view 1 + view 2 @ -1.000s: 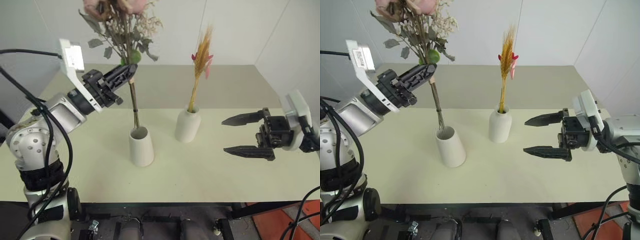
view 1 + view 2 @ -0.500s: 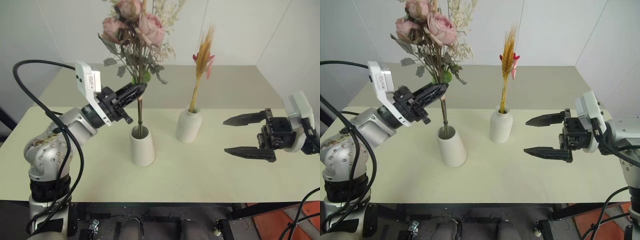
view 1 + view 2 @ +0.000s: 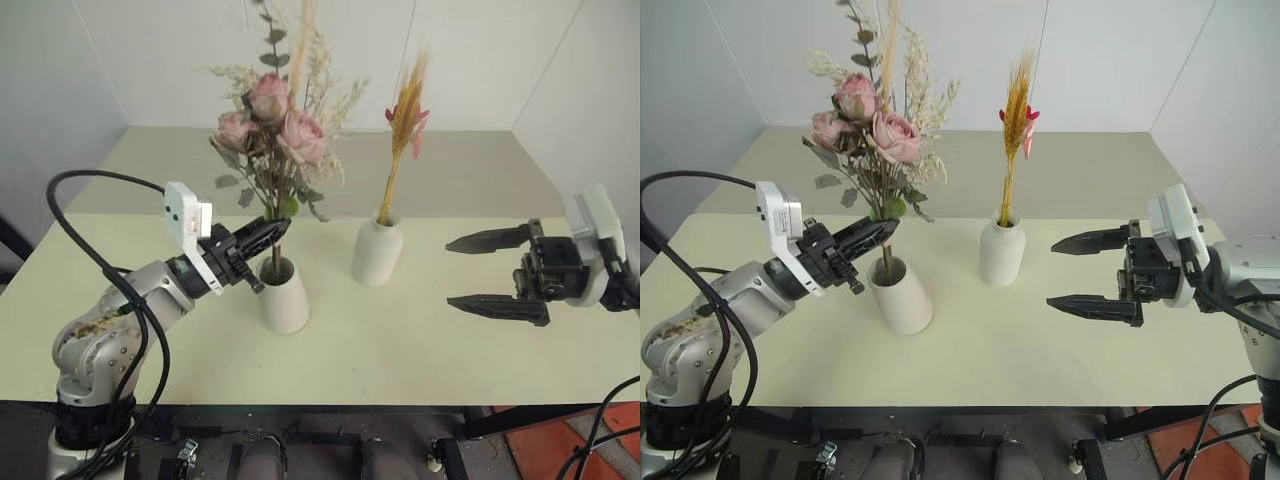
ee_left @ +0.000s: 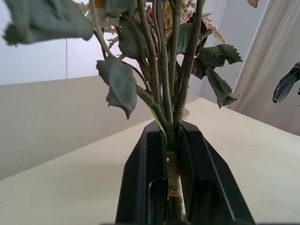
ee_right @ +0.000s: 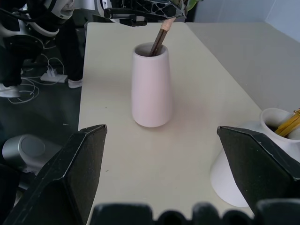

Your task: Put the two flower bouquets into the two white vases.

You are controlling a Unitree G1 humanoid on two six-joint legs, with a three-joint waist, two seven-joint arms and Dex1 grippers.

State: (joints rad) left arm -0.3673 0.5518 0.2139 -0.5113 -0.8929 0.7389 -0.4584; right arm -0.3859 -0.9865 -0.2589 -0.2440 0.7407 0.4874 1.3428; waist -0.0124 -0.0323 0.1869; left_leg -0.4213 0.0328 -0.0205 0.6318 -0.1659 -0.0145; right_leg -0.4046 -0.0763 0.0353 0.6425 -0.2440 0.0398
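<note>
Rose bouquet (image 3: 272, 130) stood nearly upright, stem foot already inside the cone vase (image 3: 283, 294), long axis running up from its mouth. Left gripper (image 3: 268, 232) clenched on the stem just above the rim, so release looked next. Right gripper (image 3: 482, 272) gaped wide, well apart, holding nothing. Wheat bundle (image 3: 403, 130) sat in the bottle vase (image 3: 376, 251).

silver-grey jointed arms, black cables looped along them, white wrist camera blocks, black ridged fingers on each pincer.
</note>
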